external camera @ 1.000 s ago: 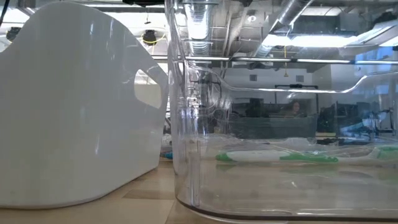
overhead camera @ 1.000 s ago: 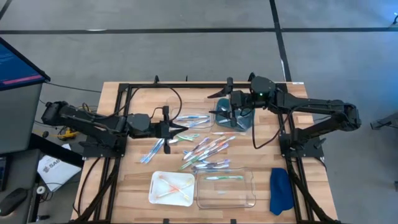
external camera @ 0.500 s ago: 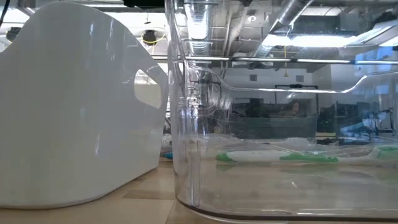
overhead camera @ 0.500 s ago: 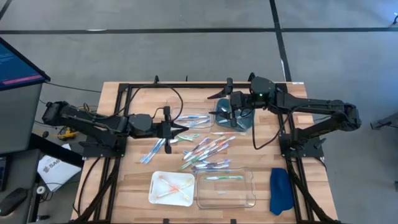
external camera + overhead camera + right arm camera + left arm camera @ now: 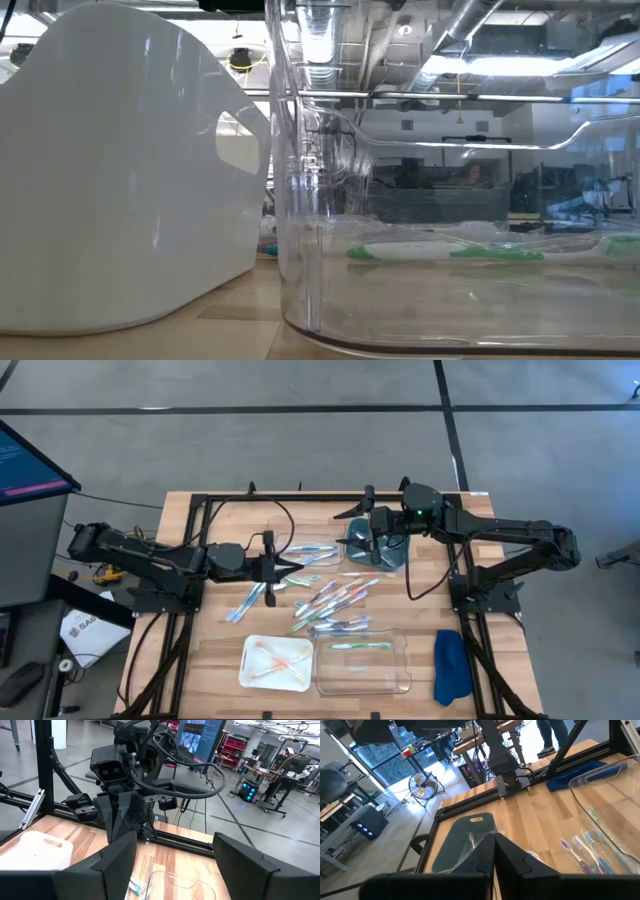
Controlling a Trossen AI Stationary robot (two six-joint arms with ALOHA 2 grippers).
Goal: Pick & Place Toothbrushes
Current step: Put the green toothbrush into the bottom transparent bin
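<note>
Several toothbrushes in light blue, white, pink and green lie loose on the wooden table's middle, also seen as toothbrushes in the left wrist view. One green toothbrush lies in the clear tray, and pink ones lie in the white tray. My left gripper hovers shut over the left part of the pile with nothing between its fingers. My right gripper hovers open beside the dark tray, its fingers wide apart and holding nothing.
A blue cloth lies at the near right corner. The black frame rails run along the table's far edge and sides. In the low view the white tray and clear tray fill the front, with the green toothbrush inside the clear one.
</note>
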